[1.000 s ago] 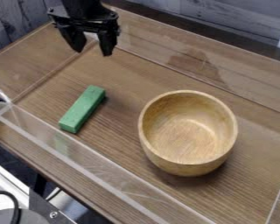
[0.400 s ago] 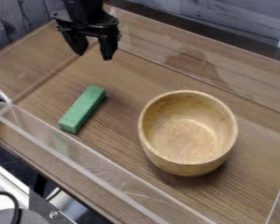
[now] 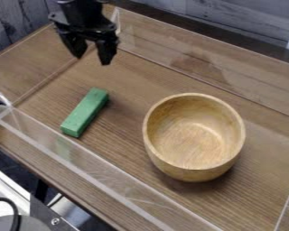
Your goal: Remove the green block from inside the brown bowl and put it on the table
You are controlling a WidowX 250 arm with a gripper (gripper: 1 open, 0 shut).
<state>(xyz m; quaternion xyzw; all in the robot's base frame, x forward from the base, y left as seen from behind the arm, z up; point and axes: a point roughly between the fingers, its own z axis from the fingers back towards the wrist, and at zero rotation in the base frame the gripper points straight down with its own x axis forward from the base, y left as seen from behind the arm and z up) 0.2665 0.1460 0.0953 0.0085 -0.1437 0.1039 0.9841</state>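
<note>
The green block (image 3: 84,112) lies flat on the table (image 3: 172,72), left of the brown bowl (image 3: 194,135) and apart from it. Nothing lies inside the bowl, which stands upright at the right of centre. My gripper (image 3: 89,51) hangs at the top left, well behind the block, pointing down. Its dark fingers (image 3: 106,52) stand apart with nothing between them, so it is open.
Low clear plastic walls (image 3: 62,158) run along the table's near and left edges. Bare wood lies between the gripper and the block and behind the bowl.
</note>
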